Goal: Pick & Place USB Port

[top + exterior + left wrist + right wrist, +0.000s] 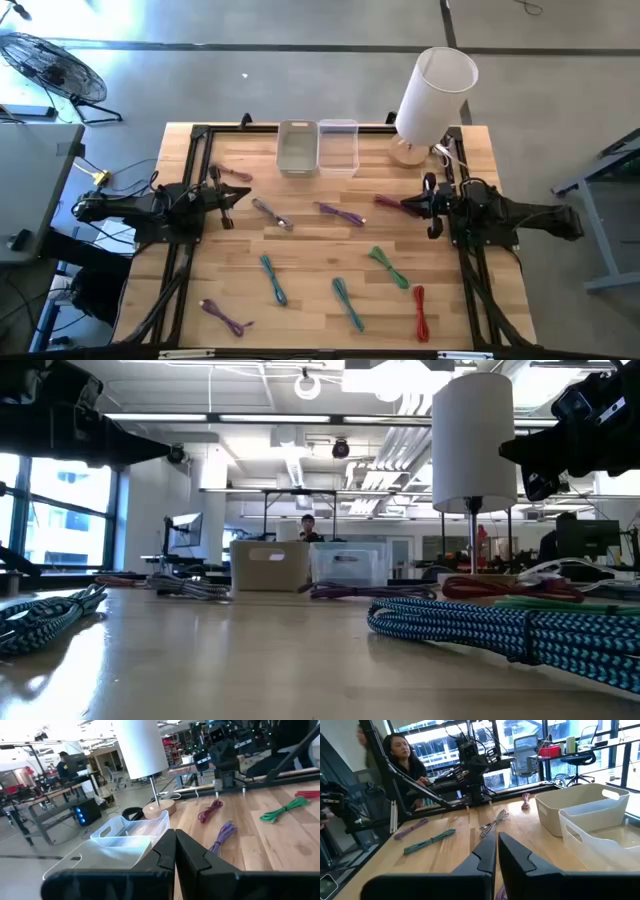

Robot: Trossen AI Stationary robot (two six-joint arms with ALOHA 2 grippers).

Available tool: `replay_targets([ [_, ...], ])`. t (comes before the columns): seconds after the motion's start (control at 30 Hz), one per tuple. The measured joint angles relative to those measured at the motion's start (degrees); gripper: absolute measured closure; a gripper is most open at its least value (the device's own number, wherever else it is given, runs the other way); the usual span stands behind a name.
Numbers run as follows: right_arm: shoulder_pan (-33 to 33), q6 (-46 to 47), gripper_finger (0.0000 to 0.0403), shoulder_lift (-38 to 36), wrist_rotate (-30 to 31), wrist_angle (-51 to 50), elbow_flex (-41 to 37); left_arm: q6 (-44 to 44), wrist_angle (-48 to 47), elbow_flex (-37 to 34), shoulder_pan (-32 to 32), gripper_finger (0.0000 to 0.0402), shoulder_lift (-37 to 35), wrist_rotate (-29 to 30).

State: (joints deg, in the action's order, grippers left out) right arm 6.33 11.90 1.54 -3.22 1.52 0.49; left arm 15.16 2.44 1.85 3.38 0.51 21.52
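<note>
Several coiled USB cables lie flat on the wooden table: a grey cable (272, 213), a purple cable (342, 213), a maroon cable (388, 202), a green cable (388, 266), two teal cables (273, 279) (347, 303), a red cable (420, 312) and others. A beige bin (297, 148) and a clear bin (338, 147) stand at the far edge. My left gripper (240, 195) (175, 854) is shut and held above the table's left side. My right gripper (408, 205) (497, 851) is shut above the right side, with its tips over the maroon cable's end.
A white table lamp (430, 95) stands at the far right corner on a wooden base (159, 810). Another maroon cable (232, 174) and a purple one (226, 317) lie on the left. A person (402, 755) sits beyond the table. There is bare wood in the middle, between the cables.
</note>
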Motion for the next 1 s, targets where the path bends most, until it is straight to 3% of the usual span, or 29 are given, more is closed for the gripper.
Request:
replay_targets([
  [0.4,0.01,2.29,0.0391,0.0,3.08,-0.2,0.02,0.0,0.37,0.0,0.0,0.0401,0.0,-1.25],
  [0.83,0.02,-1.59,0.0393,0.0,2.85,-0.17,0.08,-0.44,-0.5,0.0,0.0,0.0401,0.0,-1.07],
  [1.0,0.0,-1.81,0.0401,0.43,1.64,-1.53,3.94,-0.46,-0.85,0.05,0.0,0.0401,0.0,-2.22],
])
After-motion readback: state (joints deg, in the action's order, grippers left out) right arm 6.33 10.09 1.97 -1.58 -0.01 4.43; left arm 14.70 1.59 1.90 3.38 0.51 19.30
